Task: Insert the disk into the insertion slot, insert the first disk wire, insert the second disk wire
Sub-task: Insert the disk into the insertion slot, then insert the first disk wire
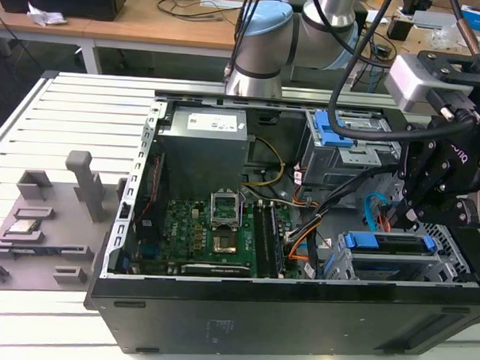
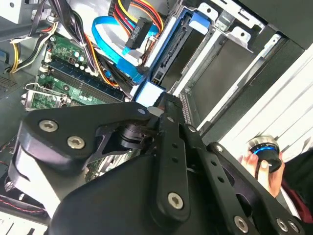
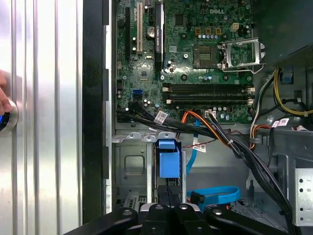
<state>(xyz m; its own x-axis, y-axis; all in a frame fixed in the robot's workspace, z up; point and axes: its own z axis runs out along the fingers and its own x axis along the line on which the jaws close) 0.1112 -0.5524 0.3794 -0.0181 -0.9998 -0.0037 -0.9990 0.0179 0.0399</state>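
We saw a ribbed metal table [image 1: 83, 117] bearing an open black computer case [image 1: 258, 316]. The robot arm [image 1: 262, 45] reached over the case from its far side. A green motherboard [image 1: 214, 227] covered the case floor. At the exterior view's right stood the insertion slot [image 1: 454, 247], a low perforated cage near the case's front wall. The disk [image 1: 387, 241] lay inside that slot, and its bright blue carrier end faced the motherboard. The gripper [image 1: 407, 215] hung just above the disk's end; we could not tell whether it was spread, pressed together or pinching anything. A flat blue wire [image 1: 372, 210] looped just beside it, and we could not tell whether it was plugged in. In the second wrist view, a person's hand [image 2: 261, 169] rested on a round knob outside the case.
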